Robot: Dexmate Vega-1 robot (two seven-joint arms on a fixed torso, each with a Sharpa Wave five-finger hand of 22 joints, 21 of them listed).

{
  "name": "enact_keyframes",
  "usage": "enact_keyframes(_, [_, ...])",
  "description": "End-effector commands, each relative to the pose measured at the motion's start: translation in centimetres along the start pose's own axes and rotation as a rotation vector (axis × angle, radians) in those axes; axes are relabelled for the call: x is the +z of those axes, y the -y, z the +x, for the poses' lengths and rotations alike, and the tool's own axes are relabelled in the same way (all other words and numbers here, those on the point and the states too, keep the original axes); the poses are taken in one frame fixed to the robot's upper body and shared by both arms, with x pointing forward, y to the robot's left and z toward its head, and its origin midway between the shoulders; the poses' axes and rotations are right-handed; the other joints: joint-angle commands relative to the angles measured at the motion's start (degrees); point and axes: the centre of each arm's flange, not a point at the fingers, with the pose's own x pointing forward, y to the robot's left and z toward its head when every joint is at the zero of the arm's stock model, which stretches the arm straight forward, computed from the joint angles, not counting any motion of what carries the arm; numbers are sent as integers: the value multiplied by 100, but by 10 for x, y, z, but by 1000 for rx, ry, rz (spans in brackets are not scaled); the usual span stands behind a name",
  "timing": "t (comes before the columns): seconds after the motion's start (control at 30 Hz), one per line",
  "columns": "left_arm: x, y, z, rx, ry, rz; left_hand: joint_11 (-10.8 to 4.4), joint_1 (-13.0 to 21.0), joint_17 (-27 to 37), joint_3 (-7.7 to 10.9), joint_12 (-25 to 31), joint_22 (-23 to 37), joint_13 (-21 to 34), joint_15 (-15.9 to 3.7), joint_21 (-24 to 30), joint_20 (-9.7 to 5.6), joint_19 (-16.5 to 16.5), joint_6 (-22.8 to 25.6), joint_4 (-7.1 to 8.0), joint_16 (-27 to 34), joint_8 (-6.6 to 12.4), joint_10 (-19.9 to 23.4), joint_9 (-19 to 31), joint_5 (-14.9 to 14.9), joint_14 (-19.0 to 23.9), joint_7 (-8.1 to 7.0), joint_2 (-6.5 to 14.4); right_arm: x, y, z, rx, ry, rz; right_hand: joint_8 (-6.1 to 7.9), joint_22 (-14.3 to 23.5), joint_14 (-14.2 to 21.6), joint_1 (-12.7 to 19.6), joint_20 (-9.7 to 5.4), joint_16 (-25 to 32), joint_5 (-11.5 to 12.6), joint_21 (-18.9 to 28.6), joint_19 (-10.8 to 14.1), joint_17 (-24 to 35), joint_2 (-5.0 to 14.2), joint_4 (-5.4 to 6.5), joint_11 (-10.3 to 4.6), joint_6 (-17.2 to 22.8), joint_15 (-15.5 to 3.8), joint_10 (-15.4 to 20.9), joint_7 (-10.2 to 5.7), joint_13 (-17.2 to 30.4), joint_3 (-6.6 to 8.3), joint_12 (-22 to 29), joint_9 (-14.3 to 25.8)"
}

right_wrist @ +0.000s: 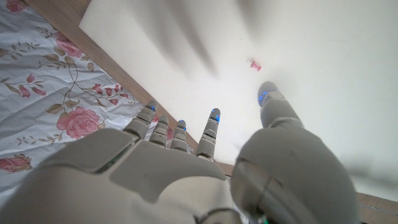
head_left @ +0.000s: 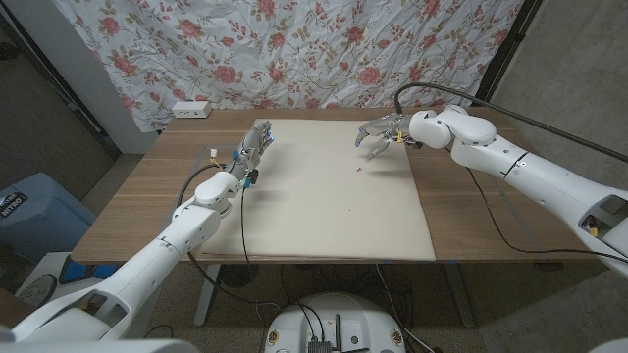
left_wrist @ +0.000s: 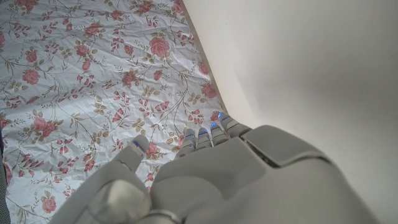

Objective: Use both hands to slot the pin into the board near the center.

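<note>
A cream board [head_left: 334,196] covers the middle of the wooden table. On its far part lies a tiny red pin [head_left: 361,169], seen in the right wrist view as a pink pin [right_wrist: 254,63] lying on its side. My right hand [head_left: 378,134] hovers just beyond the pin over the board's far right, fingers spread and curved downward, holding nothing; its fingertips [right_wrist: 214,115] stop short of the pin. My left hand [head_left: 250,152] reaches along the board's far left edge with fingers stretched out and nothing in them; in the left wrist view the left hand [left_wrist: 211,180] sits beside the board [left_wrist: 311,62].
A second small red speck [head_left: 350,207] lies near the board's middle. A white box [head_left: 190,109] sits at the table's far left corner. A floral cloth [head_left: 294,49] hangs behind the table. A blue bin [head_left: 29,211] stands left of the table.
</note>
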Motion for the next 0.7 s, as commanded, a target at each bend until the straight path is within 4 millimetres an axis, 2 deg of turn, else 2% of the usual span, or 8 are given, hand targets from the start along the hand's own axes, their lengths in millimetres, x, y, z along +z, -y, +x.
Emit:
enact_keyframes(0.03, [-3,2,1,-4,-13,-1,21,22,12,62,-11,16,15,-7,-13,-56,40,19,2,6,-19,28,21,12,25,-14,486,5,-4,8,33,10,-45,45,27,62,-21,-66,36,-12,32,48,22,41,23,48,27,-6,16,-18,29,-9,-1,20])
enact_keyframes(0.3, [-3,2,0,1,-21,5,28,21,12,72,-12,16,15,0,-19,-55,37,17,2,2,-22,34,22,11,35,-12,484,8,-7,12,41,13,-53,102,28,128,32,-96,57,-17,51,123,28,65,25,100,123,3,60,-23,30,-14,-10,33])
enact_keyframes(0.7, [-4,3,-3,4,-25,6,33,17,13,85,-16,16,16,4,-26,-56,39,22,5,-6,-23,36,22,8,37,-5,479,12,-14,16,29,10,-78,228,27,203,118,-101,81,-38,68,230,43,116,32,90,341,-20,117,-29,31,-22,-26,66])
